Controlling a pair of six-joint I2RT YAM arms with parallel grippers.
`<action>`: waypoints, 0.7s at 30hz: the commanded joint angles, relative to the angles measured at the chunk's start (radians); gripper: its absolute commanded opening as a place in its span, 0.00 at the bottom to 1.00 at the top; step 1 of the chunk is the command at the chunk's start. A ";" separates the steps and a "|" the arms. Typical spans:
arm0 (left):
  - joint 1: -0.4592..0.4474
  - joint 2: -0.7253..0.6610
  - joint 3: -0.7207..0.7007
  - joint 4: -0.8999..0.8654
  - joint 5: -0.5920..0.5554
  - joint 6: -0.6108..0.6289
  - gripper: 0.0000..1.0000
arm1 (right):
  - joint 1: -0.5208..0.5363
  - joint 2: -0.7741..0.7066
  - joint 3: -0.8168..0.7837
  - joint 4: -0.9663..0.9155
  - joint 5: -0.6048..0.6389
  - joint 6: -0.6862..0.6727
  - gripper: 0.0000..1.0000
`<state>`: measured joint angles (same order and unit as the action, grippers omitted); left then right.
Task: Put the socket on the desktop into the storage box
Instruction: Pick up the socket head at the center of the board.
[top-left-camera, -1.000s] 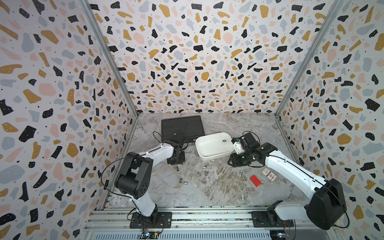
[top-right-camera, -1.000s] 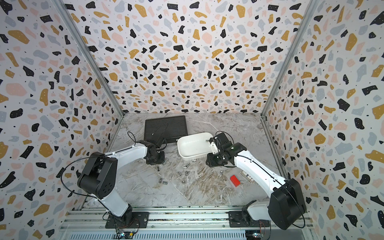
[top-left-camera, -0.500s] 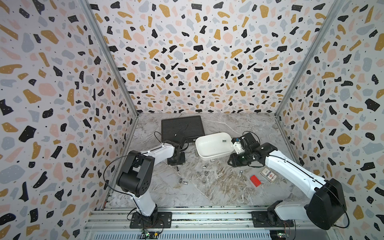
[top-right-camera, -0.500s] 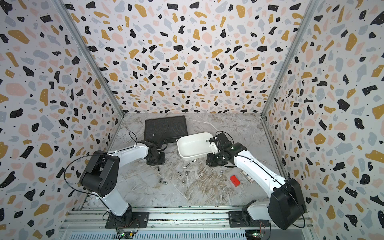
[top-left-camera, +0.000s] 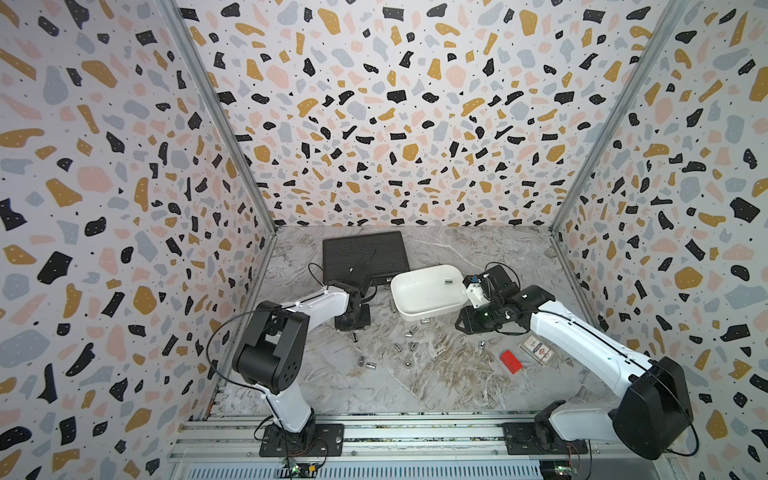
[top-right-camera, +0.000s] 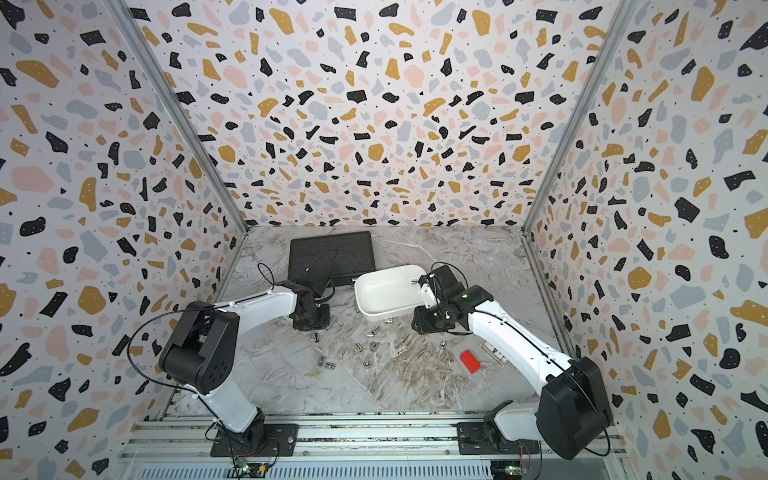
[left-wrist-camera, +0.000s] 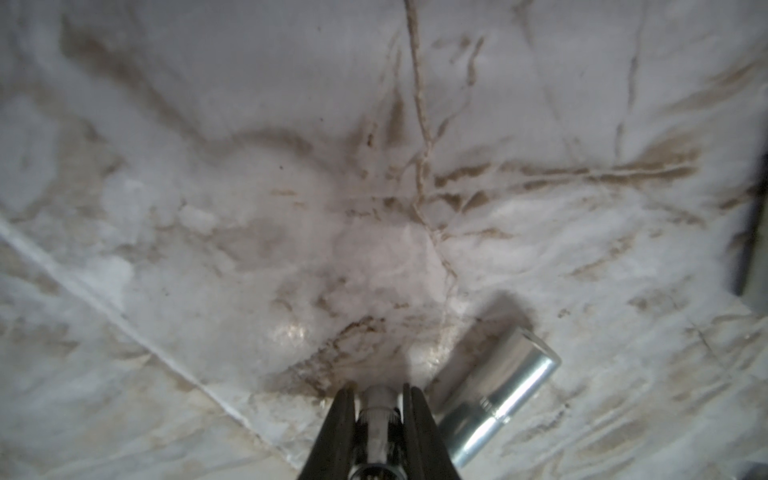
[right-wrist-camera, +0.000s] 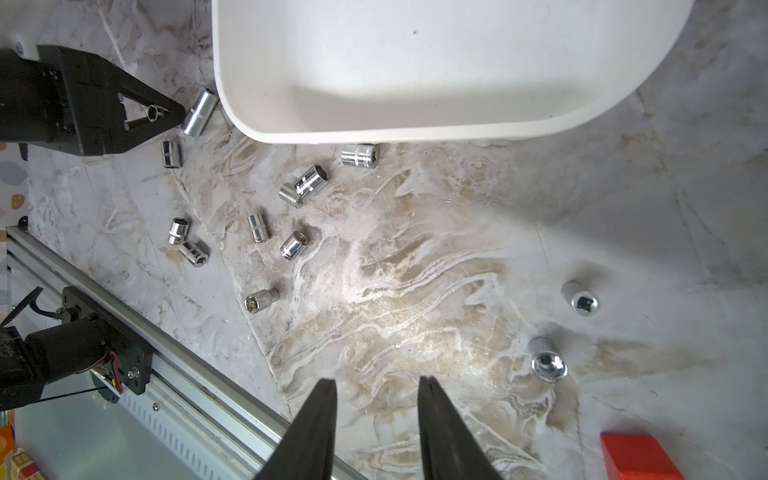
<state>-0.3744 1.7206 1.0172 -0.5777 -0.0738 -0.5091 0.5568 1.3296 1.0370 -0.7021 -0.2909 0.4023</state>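
Grasp step: left tool (left-wrist-camera: 378, 391) clamps a small chrome socket (left-wrist-camera: 376, 409) at the grey-white marble-patterned bench (right-wrist-camera: 415, 270), right tool (right-wrist-camera: 376, 384) apart, empty; next likely calls for a lift over the nearby white rounded plastic storage box (right-wrist-camera: 374, 134), then release.

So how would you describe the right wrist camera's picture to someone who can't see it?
The right gripper hangs open and empty over the marble desktop, where about a dozen shiny sockets lie scattered beside the white storage box. Beyond them the left gripper pinches a small socket, and a red block shows at the frame's edge.
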 joint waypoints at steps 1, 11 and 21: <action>0.006 -0.042 0.033 -0.022 -0.016 0.018 0.05 | 0.005 -0.012 0.012 0.001 0.005 0.008 0.38; 0.006 -0.120 0.073 -0.054 0.038 0.013 0.04 | 0.005 -0.018 0.001 0.020 -0.012 0.030 0.38; -0.004 -0.144 0.132 -0.048 0.129 -0.023 0.03 | 0.005 -0.030 -0.008 0.015 0.014 0.036 0.38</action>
<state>-0.3744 1.5982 1.1084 -0.6247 0.0174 -0.5163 0.5568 1.3296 1.0367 -0.6800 -0.2943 0.4271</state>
